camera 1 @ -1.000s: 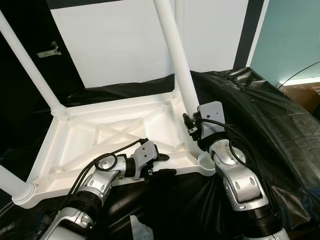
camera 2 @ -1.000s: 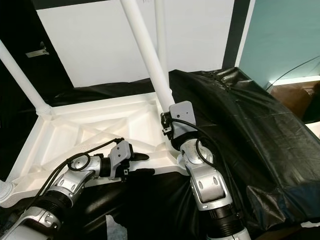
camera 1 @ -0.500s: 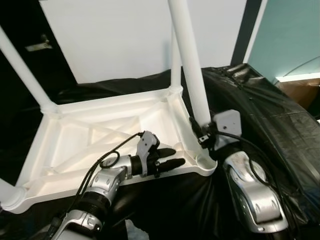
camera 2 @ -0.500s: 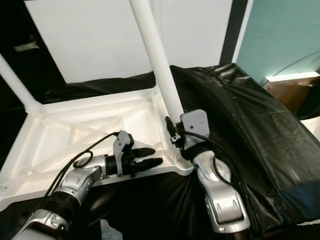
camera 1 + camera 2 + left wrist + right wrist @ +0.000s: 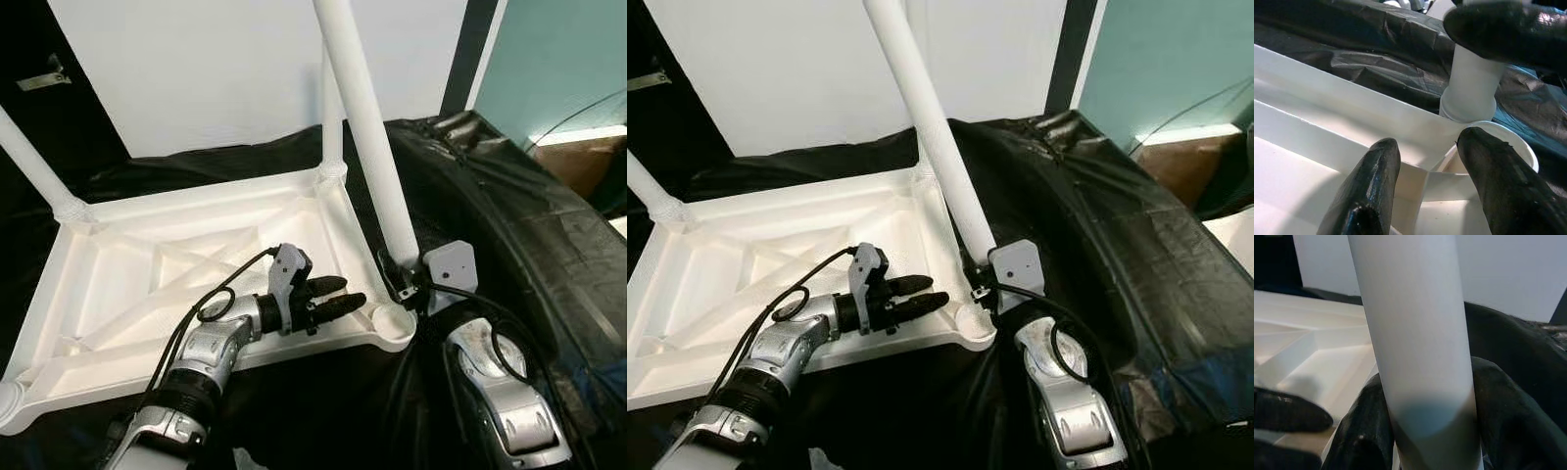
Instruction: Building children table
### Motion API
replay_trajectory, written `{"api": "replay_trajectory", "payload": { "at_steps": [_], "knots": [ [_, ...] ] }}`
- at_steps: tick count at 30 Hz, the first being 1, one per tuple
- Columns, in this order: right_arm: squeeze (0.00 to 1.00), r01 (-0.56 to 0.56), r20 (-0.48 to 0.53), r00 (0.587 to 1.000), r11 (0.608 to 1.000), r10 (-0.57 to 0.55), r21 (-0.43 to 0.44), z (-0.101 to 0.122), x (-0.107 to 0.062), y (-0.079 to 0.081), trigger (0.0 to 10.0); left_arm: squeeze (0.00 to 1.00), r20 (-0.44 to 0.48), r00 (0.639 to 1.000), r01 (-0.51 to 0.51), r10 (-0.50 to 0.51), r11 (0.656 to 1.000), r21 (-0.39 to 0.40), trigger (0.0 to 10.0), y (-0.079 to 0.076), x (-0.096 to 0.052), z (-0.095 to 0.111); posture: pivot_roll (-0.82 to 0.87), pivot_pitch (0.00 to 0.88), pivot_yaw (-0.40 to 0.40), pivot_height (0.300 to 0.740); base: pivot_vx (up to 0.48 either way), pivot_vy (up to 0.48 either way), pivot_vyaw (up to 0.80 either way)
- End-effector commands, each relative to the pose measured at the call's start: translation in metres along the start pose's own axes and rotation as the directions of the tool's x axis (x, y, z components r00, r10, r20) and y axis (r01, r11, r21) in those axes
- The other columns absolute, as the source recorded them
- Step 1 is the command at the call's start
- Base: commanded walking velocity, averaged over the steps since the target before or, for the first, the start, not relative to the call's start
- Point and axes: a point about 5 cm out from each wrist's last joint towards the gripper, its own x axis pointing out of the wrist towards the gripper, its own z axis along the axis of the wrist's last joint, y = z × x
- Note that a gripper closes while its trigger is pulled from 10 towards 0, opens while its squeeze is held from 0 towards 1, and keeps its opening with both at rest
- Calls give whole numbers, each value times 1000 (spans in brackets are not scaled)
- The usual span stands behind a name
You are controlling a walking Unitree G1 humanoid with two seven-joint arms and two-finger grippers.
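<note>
Right gripper [image 5: 1422,431] is being pinched around the white table leg [image 5: 367,157] beside the near-right corner socket [image 5: 392,318]; left gripper [image 5: 338,294] is being held spread over the upturned tabletop [image 5: 147,284].

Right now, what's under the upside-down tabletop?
Black plastic sheeting shows around and below the tabletop, past its near edge. What lies beneath its middle is covered.
</note>
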Motion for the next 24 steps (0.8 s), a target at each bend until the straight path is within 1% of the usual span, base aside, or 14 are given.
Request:
{"api": "replay_trajectory", "payload": {
  "at_steps": [1,2,3,4,6,7,8,9,13,14,19,21,22,24],
  "knots": [
    [0,-47,-62,997,999,47,16,-10,-1,9,10000,0,6,1000,-8,8,1000,-11,10000,1,-3,1,-139,30,53,740,0,0,0],
    [0,-41,-51,998,999,41,9,-6,0,7,10000,0,9,1000,-8,9,1000,-14,10000,1,-3,2,-139,30,53,740,0,0,0],
    [0,13,-21,1000,1000,-13,-4,3,2,-4,10000,0,12,1000,-12,12,1000,-15,10000,1,-4,3,-143,27,53,740,0,0,0],
    [0,13,-21,1000,1000,-13,-4,3,2,-4,10000,0,12,1000,-12,12,1000,-15,10000,1,-4,3,-143,27,53,740,0,0,0],
    [0,100,36,994,994,-99,-37,22,3,-21,10000,0,9,1000,-16,16,1000,-18,10000,2,-5,2,-147,26,52,740,0,0,0],
    [0,100,36,994,994,-99,-37,22,3,-21,10000,0,9,1000,-16,16,1000,-18,10000,2,-5,2,-147,26,52,740,0,0,0],
    [0,118,66,991,992,-115,-43,31,2,-25,10000,0,5,1000,-14,14,1000,-18,10000,2,-5,1,-157,25,52,740,0,0,0],
    [0,114,90,990,992,-109,-47,39,2,-26,10000,0,2,1000,-11,11,1000,-20,10000,1,-6,0,-161,25,52,740,0,0,0],
    [0,70,129,990,996,-62,-54,51,0,-21,10000,0,-3,1000,-10,10,1000,-24,10000,1,-5,-2,-172,24,49,740,0,0,0],
    [0,70,129,990,996,-62,-54,51,0,-21,10000,0,-3,1000,-10,10,1000,-24,10000,1,-5,-2,-172,24,49,740,0,0,0],
    [0,-33,130,991,998,39,-46,55,-5,-10,10000,0,-4,1000,-7,7,999,-32,10000,0,1,-3,-184,20,41,740,0,0,0],
    [0,-70,126,990,997,66,23,52,-5,-6,10000,0,5,1000,-5,5,999,-34,10000,-1,5,-2,-181,22,36,740,0,0,0],
    [0,-70,126,990,997,66,23,52,-5,-6,10000,0,5,1000,-5,5,999,-34,10000,-1,5,-2,-181,22,36,740,0,0,0],
    [0,-91,126,989,993,81,74,51,-3,-3,10000,0,8,1000,-5,6,999,-36,10000,-2,7,-2,-173,23,33,740,0,0,0]
  ]
}}
